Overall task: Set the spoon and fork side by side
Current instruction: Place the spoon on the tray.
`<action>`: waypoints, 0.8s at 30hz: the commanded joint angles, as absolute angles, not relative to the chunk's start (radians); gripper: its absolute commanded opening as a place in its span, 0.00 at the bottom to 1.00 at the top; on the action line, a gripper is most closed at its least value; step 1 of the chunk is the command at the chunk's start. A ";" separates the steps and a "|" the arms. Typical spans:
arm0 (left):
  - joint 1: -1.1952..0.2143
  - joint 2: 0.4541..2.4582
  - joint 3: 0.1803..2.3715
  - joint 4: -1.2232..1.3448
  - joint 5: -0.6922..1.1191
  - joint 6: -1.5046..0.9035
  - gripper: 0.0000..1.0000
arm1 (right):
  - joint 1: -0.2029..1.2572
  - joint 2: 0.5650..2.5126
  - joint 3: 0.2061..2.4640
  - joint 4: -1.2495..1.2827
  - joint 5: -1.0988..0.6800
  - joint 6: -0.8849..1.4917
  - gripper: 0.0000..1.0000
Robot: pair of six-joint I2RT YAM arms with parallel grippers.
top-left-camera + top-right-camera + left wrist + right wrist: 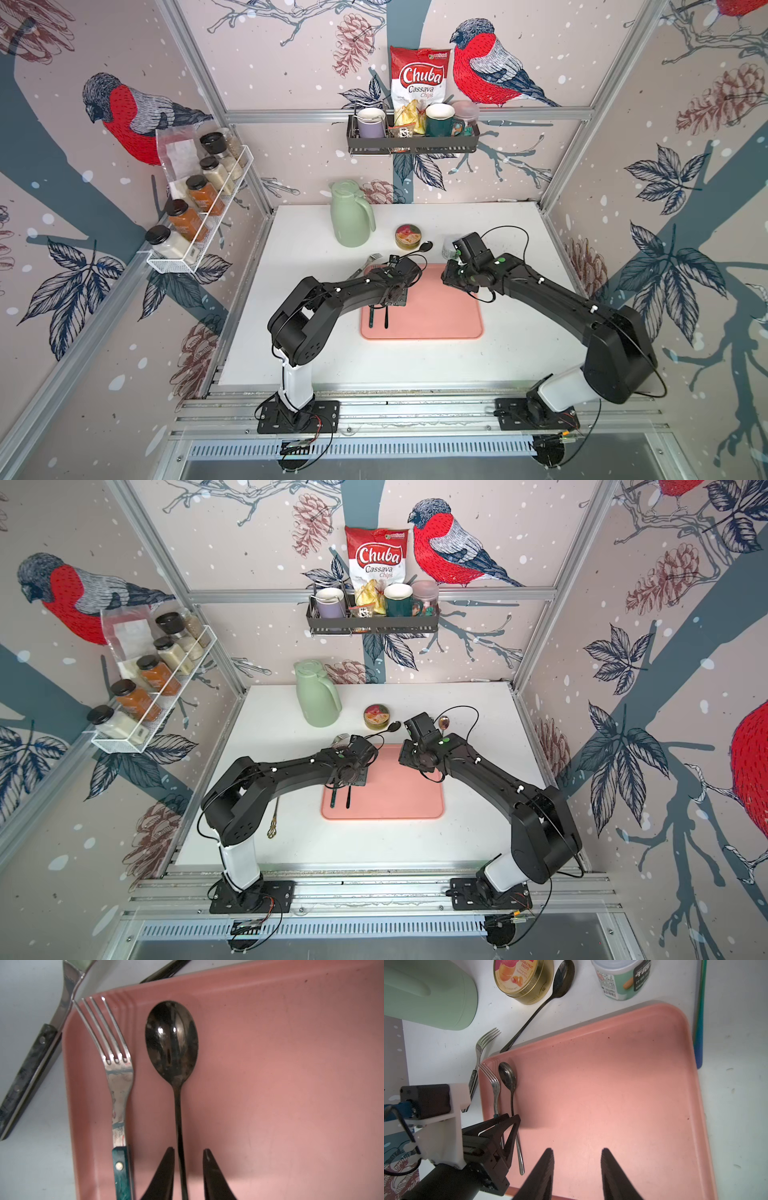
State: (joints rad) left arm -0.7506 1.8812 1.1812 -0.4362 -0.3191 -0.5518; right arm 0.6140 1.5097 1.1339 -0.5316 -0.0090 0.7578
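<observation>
Now the spoon lies just beside the fork, parallel, in the tray corner. The left tool straddles the spoon handle, jaws parted, clamping nothing. Best lift it straight up, without dragging the handle. The right tool hangs spread, empty.

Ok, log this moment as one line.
silver teal-handled fork and dark metal spoon: side by side on pink tray | left tool: open, straddling spoon handle | right tool: open, empty, above tray

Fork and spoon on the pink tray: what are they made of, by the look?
Fork: bright metal, likely steel, with a smudged mirror finish; the teal riveted handle could be wood or plastic. Spoon: dark glossy metal with sharp highlights, possibly coated.
</observation>
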 commanded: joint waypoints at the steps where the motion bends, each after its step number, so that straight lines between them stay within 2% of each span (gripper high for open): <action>1: -0.752 1.885 1.178 -0.435 -0.343 -0.566 0.26 | 0.609 1.501 1.129 -0.522 -0.011 0.742 0.40; 4: -0.752 1.904 1.183 -0.435 -0.342 -0.577 0.25 | 0.606 1.494 1.126 -0.523 -0.011 0.743 0.40; 8: -0.752 1.901 1.170 -0.417 -0.351 -0.603 0.10 | 0.602 1.480 1.122 -0.529 -0.011 0.741 0.40; 24: -0.752 1.874 1.148 -0.437 -0.369 -0.713 0.04 | 0.594 1.475 1.124 -0.541 -0.012 0.744 0.40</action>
State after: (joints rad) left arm -0.7506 1.8946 1.1656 -0.4072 -0.3450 -0.6598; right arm 0.5934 1.4784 1.1210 -0.5339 -0.0097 0.7570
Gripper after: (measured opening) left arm 0.067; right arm 0.400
